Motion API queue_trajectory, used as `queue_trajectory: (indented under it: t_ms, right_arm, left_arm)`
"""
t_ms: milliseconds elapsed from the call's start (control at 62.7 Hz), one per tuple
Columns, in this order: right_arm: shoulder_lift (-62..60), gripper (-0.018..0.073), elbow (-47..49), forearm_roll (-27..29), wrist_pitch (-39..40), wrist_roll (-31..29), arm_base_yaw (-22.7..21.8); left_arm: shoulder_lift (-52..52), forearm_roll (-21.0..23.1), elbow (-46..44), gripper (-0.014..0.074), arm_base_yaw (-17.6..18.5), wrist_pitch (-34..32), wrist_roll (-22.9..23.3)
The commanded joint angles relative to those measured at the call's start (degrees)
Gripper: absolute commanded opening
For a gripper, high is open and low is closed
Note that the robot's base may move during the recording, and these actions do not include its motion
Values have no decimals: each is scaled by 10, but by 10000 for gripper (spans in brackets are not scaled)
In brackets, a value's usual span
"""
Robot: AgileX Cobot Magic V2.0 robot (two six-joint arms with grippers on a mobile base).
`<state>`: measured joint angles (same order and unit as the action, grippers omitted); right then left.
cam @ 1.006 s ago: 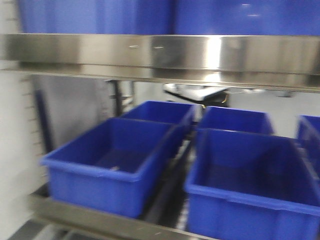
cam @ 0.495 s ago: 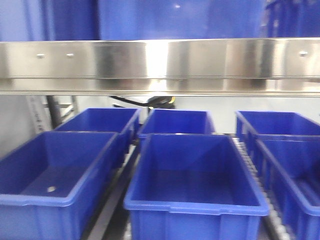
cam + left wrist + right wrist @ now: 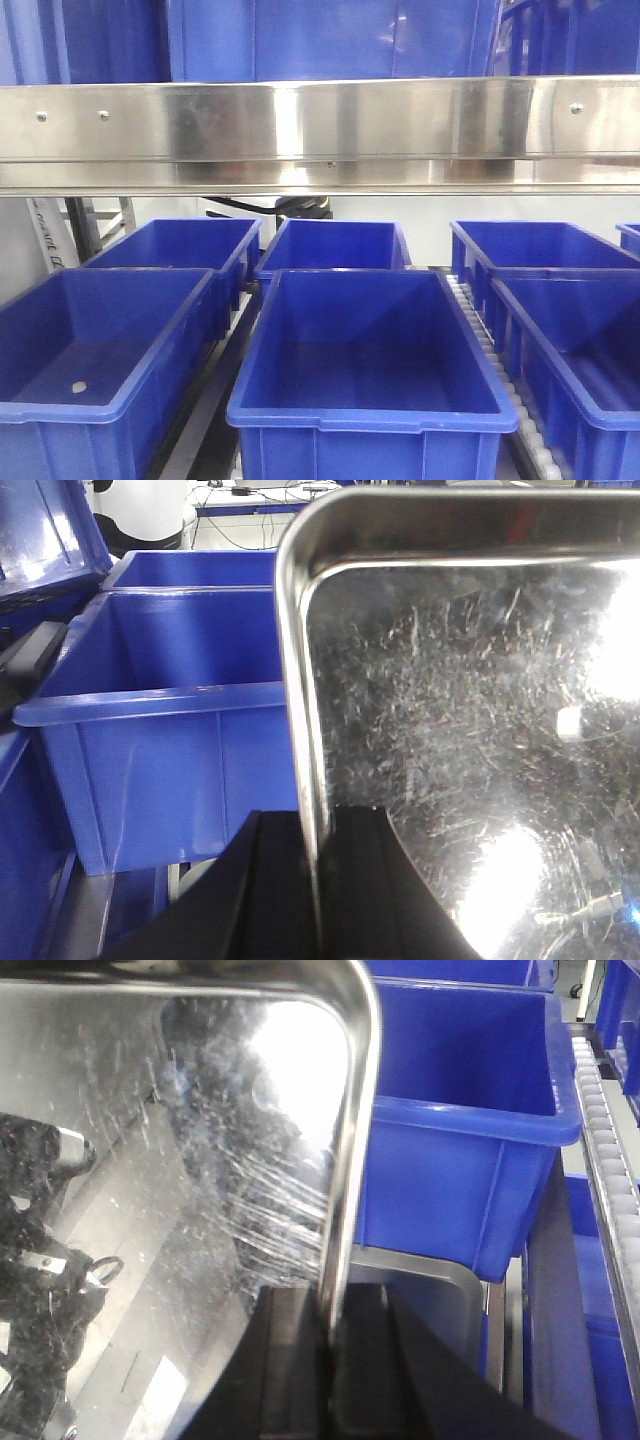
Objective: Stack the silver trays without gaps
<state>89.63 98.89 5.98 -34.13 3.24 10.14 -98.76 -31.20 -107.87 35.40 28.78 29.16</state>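
Shifted slightly leftward in the front view since half a second ago, the blue bins and the riveted shelf beam are now rendered sharply. At the left wrist, a scratched silver tray is held before the bins, cut off right and below, its rim pinched by the closed left gripper. The right gripper is likewise clamped on a tray rim, cut off leftward. Each gripped edge runs straight away from its camera; the long axis cannot be judged. A lower steel pan is glimpsed beneath.
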Motion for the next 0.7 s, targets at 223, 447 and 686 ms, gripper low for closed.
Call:
queue_trajectory:
  t_ms: [223,447,686]
  right_arm:
    - [-6,-79,8,1,30,-8,3]
    - [-6,-79,8,1,32,-8,3]
    - [-5,-79,8,1,38,-8,3]
  left_arm:
    - [9,-3,-4,-19,3,-30,-5]
    - [9,-3,-4,-19,3,-31,-5]
    - [9,-3,-4,-19,3,-41,-5]
